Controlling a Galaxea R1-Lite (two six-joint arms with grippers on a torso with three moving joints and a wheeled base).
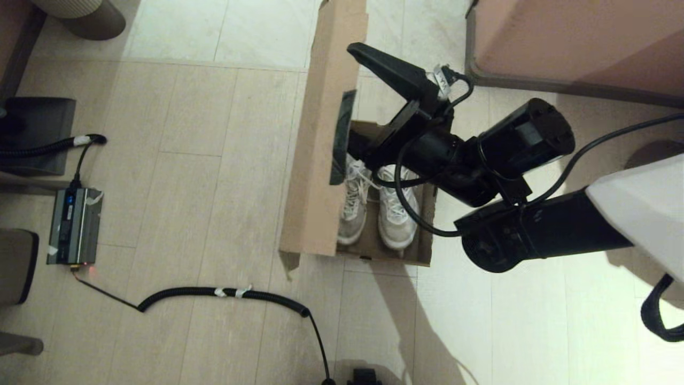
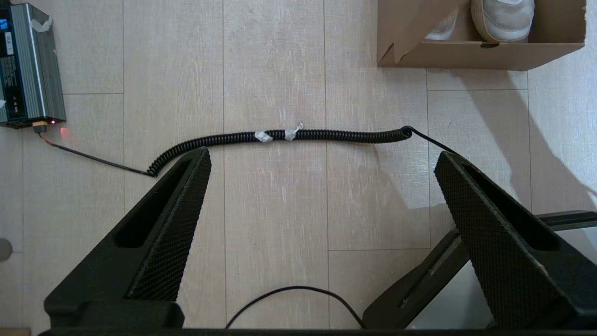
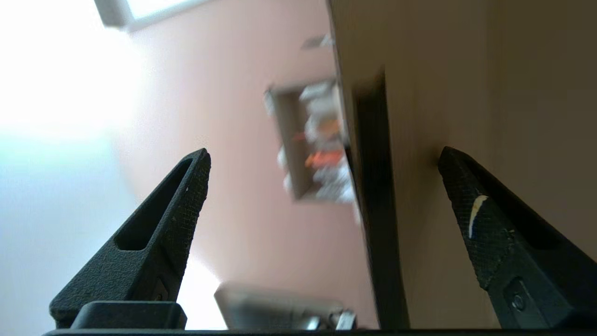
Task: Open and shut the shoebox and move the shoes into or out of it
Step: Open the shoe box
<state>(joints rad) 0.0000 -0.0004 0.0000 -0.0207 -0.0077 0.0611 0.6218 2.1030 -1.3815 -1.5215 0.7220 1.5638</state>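
Note:
The brown cardboard shoebox stands open on the floor. Its hinged lid is raised upright along the box's left side. Two white lace-up sneakers lie side by side inside, toes toward me. My right gripper hovers over the box, open, its fingers straddling the lid's dark tape strip. In the right wrist view the tape strip runs between the open right gripper, one fingertip against the cardboard. My left gripper hangs open over bare floor, short of the box and a shoe toe.
A coiled black cable crosses the floor in front of the box and runs to a grey power unit at the left. Pink furniture stands at the back right. A dark block sits at the far left.

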